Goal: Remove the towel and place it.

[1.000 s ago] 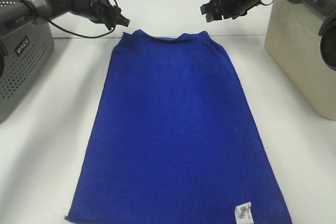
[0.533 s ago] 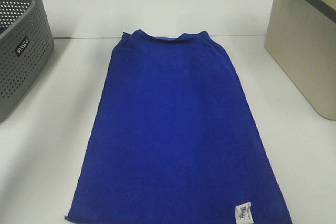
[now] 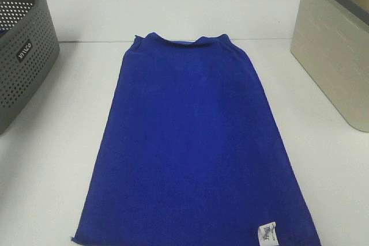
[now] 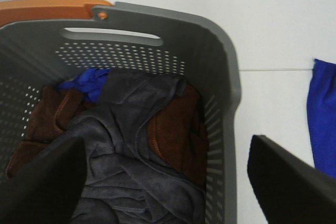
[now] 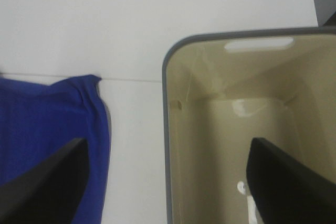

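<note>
Where flat, towel (image 3: 193, 142) lengthwise, label (image 3: 267, 233) nearest.

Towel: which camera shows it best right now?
Exterior high: the towel lies flat on the table, nearly whole, white label visible. Left wrist catches only an edge strip; right wrist only one corner.

The royal-blue towel (image 3: 193, 142) lies spread flat lengthwise (white label at its near corner).
</note>
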`<state>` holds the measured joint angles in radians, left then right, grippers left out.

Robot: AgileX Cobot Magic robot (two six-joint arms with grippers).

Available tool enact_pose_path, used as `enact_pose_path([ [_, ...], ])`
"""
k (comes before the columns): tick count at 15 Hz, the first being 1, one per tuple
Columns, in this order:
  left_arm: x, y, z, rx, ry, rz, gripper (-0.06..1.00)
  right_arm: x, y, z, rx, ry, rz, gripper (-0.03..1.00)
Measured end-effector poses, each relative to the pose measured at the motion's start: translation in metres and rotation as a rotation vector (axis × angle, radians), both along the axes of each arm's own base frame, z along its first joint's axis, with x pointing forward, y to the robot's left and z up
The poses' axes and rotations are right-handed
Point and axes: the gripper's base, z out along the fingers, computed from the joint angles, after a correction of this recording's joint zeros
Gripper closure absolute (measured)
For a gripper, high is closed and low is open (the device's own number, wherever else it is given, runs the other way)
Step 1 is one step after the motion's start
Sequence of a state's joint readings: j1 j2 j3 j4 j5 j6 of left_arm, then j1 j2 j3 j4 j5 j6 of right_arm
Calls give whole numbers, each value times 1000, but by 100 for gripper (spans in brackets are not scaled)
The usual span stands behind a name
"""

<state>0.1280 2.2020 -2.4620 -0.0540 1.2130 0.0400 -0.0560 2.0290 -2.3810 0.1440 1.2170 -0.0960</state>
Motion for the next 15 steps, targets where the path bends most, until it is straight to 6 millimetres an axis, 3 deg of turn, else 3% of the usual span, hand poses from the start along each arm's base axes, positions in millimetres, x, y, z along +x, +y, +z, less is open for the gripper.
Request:
enact_pose_path([
  [2, -13, 0, 8, 8, 14, -10, 16, -28, -2, -11, -6, 106, -7, 18],
  [4, -44, -5, 3, 1, 113, -22, 16, -82, 2, -10, -2, 176, -4, 18],
  [7, -122, -14, 7, 13, 219, -53, 16, -188, 8, -14, -6, 216, -5, 18],
  [9, -185, -20, 17, 42, 224, -49, 16, -259, 12, -23, -8, 185, -6, 18],
  [13, -279, -29, 19, 103, 93, -30, 16, -366, 19, -45, -18, 13, -7, 18],
  [15, -313, -33, 11, 116, 4, -26, 16, -404, 21, -62, -23, -71, -8, 18],
])
